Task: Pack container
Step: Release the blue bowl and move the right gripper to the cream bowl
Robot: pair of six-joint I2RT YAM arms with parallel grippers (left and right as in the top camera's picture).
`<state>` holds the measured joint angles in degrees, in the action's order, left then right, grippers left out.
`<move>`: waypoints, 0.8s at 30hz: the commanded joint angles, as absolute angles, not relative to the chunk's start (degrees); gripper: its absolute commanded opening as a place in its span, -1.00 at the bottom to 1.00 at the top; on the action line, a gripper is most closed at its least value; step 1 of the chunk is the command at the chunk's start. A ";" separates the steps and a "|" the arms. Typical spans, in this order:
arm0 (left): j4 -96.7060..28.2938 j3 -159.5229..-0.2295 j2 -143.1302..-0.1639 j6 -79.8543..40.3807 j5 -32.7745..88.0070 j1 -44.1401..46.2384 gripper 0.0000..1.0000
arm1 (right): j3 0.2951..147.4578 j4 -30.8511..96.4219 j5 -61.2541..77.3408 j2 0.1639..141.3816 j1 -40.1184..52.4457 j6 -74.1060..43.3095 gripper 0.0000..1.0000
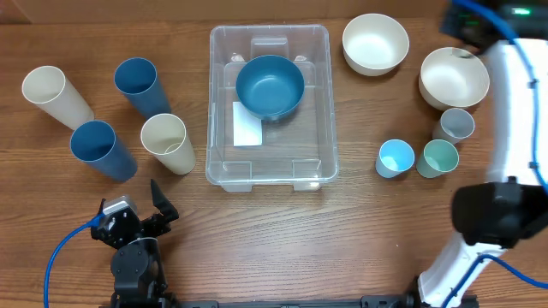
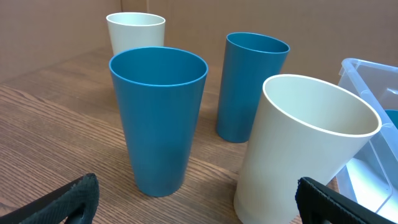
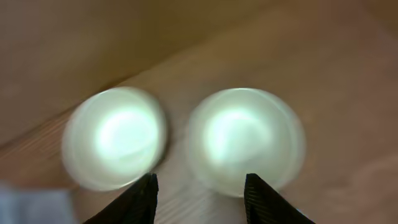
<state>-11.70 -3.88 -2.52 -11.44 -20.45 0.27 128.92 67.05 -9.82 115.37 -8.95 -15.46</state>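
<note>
Sitting mid-table, container (image 1: 224, 167) holding one blue bowl (image 1: 270, 85) beside white label (image 1: 247, 124); likely light, stiff yet slick clear plastic, slightly flexing; best taken at rim, along short walls; hovering over cream bowls (image 3: 245, 140), right gripper (image 3: 200, 190) parted, seemingly empty, view blurred; spread wide facing tall cups (image 2: 158, 118), left gripper (image 1: 134, 210) empty.

Wooden table (image 1: 274, 239): clear container (image 1: 214, 128) centre; four tall cups (image 1: 141, 85) left; two cream bowls (image 1: 375, 43) upper right; three small cups (image 1: 396, 158) right.
</note>
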 commanded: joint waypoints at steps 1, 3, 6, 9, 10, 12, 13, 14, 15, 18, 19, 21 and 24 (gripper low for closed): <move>-11.68 -3.75 -2.24 -10.28 -21.54 0.01 1.00 | 126.65 67.00 -5.54 116.31 -15.49 -17.43 -0.07; -11.68 -3.75 -2.24 -10.28 -21.54 0.01 1.00 | 125.23 67.11 -4.56 117.84 -18.65 -17.39 -0.07; -11.70 -3.75 -2.24 -10.28 -21.54 0.01 1.00 | 123.35 67.11 -3.46 120.60 -21.28 -16.49 -0.07; -11.68 -3.75 -2.24 -10.28 -21.54 0.01 1.00 | 122.58 66.65 -3.27 123.66 -21.67 -15.00 -0.06; -11.68 -3.75 -2.24 -10.28 -21.54 0.01 1.00 | 122.50 66.37 -3.29 124.46 -21.67 -14.98 -0.06; -11.68 -3.75 -2.24 -10.28 -21.54 0.01 1.00 | 122.23 65.78 -3.22 126.08 -21.50 -15.05 -0.05; -11.68 -3.75 -2.24 -10.28 -21.54 0.01 1.00 | 122.21 65.60 -3.03 127.00 -21.50 -15.27 -0.05; -11.70 -3.75 -2.24 -10.28 -21.54 0.01 1.00 | 122.21 65.47 -2.79 128.27 -21.50 -15.57 -0.05; -11.70 -3.75 -2.24 -10.28 -21.54 0.01 1.00 | 122.21 65.49 -2.83 129.54 -21.50 -16.58 -0.05; -11.70 -3.75 -2.24 -10.28 -21.54 0.01 1.00 | 122.19 65.71 -2.81 132.33 -21.63 -17.89 -0.05; -11.70 -3.75 -2.24 -10.28 -21.54 0.01 1.00 | 122.19 65.69 -2.83 132.88 -21.61 -17.89 -0.05; -11.70 -3.75 -2.24 -10.28 -21.54 0.01 1.00 | 122.19 65.54 -2.87 133.43 -21.63 -18.09 -0.06; -11.68 -3.75 -2.24 -10.28 -21.54 0.01 1.00 | 122.19 65.41 -2.96 133.45 -21.78 -18.35 -0.07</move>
<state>-11.70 -3.88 -2.52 -11.44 -20.45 0.27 122.28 65.67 -2.96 133.64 -21.67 -17.19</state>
